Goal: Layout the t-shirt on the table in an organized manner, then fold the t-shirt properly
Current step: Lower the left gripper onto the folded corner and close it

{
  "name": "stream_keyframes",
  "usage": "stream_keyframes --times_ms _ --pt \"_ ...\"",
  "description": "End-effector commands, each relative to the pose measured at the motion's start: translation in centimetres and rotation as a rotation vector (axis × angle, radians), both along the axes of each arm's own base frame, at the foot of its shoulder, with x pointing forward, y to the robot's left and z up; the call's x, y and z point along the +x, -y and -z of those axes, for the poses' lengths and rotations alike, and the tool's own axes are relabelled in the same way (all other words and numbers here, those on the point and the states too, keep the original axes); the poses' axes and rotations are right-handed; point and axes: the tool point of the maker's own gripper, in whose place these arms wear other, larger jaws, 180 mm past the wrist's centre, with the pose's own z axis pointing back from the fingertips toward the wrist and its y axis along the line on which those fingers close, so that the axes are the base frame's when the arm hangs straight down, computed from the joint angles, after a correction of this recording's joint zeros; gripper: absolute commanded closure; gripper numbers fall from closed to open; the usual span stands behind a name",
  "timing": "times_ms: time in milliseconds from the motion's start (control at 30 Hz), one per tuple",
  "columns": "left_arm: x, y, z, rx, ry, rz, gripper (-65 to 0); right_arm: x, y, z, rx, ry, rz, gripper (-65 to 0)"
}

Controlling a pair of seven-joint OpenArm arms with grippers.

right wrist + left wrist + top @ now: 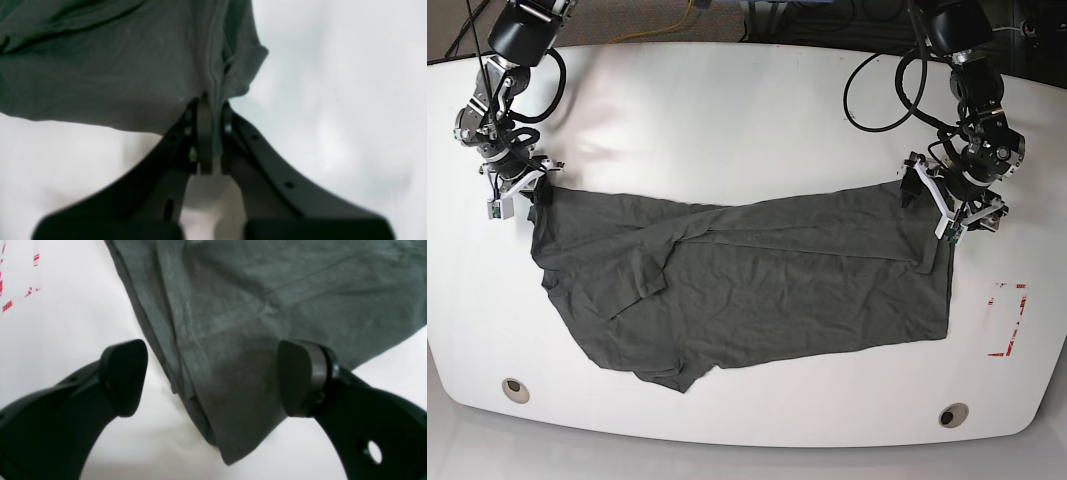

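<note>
The dark grey t-shirt lies spread and wrinkled across the white table, with a folded-over flap near its middle. My left gripper is open above one corner of the t-shirt. The fabric lies between the wide-apart fingers and they do not pinch it. In the base view this left gripper is at the shirt's upper right corner. My right gripper is shut on a bunched edge of the t-shirt. It sits at the shirt's upper left corner.
A red tape mark lies on the table to the right of the shirt and also shows in the left wrist view. Two round grommets sit near the front edge. Cables hang behind both arms.
</note>
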Motion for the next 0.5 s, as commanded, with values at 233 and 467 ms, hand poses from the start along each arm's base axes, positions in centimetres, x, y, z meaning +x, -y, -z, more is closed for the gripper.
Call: stream_keyframes --times_ms 233,467 --pt "1.4 0.0 -0.9 -0.042 0.087 0.01 -58.6 -0.2 0.8 -0.2 -0.037 -0.031 -0.008 0.0" --pt "1.4 -1.0 -0.2 -0.043 0.087 -0.027 -58.5 -0.2 0.9 -0.2 -0.038 -0.032 -0.009 0.0"
